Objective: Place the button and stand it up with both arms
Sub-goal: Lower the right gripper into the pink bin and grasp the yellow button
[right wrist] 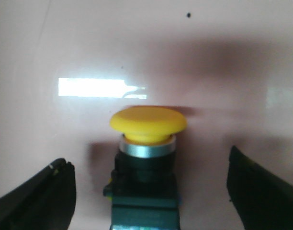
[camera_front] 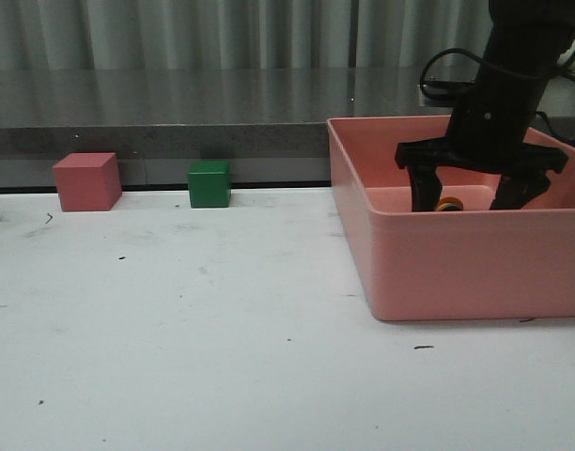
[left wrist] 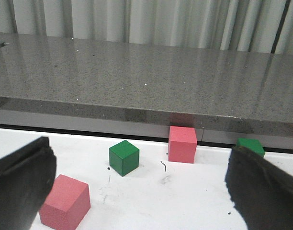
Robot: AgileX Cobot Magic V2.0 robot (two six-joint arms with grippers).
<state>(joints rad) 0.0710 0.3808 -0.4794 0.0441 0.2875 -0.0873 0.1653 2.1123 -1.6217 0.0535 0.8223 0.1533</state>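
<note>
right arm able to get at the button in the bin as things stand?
Probably yes. The right gripper is open inside the pink bin, and in the right wrist view the button lies between its fingers, untouched, with nothing between them. Only the bin walls could hinder the approach.

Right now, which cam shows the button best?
Right wrist: the button fills the frame, yellow cap, silver collar and dark body clear, between the open right hand. Front shows only a sliver behind the bin wall. Left wrist shows none.
</note>
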